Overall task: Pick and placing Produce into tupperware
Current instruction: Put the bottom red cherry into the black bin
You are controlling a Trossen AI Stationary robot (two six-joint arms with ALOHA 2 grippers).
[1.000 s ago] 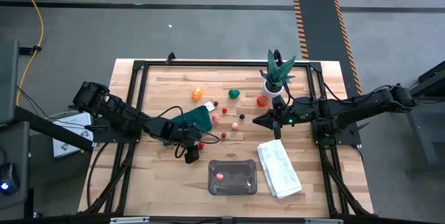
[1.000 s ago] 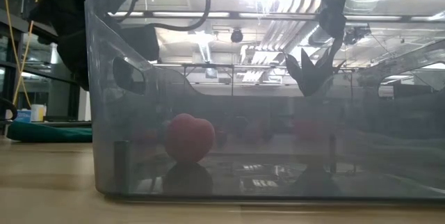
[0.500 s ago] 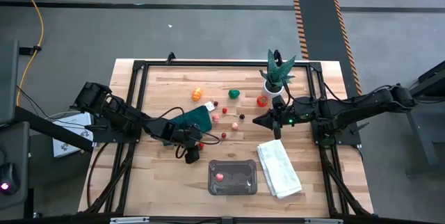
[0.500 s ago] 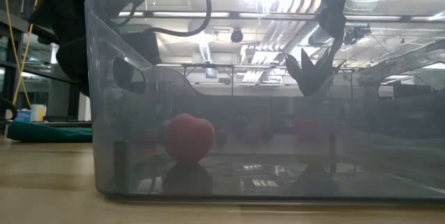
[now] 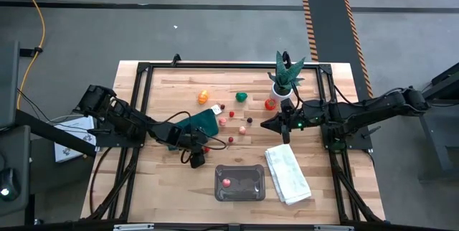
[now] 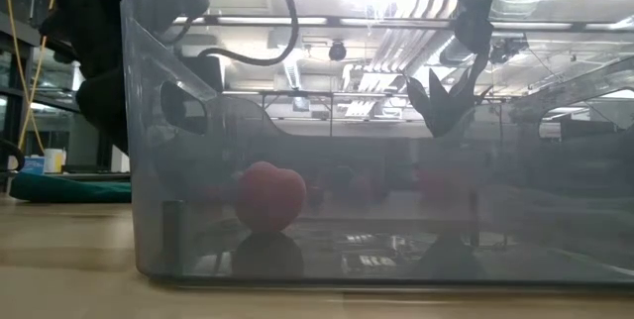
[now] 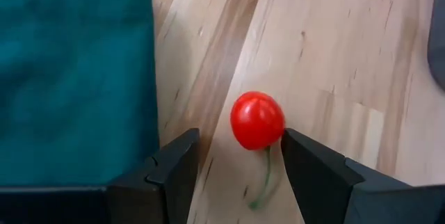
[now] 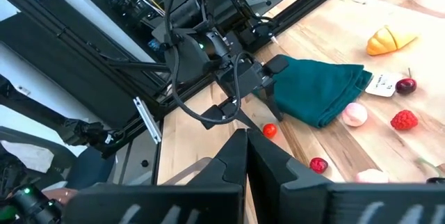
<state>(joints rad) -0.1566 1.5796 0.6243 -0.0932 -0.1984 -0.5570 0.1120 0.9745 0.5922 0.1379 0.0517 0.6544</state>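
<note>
Nothing shifting since earlier; left gripper [image 7: 236, 165] hovering open around small red round cherry, beside dark green cloth's [image 7: 69, 78] edge; right gripper [image 8: 247, 156] sitting closed.

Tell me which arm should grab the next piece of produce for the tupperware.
Left. The left gripper hangs open right over the red cherry, which sits between its fingers beside the dark green cloth. The right gripper is shut and waits by the potted plant, farther from the tupperware.

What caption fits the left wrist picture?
Open left gripper hovers around a red cherry beside the teal cloth.
</note>
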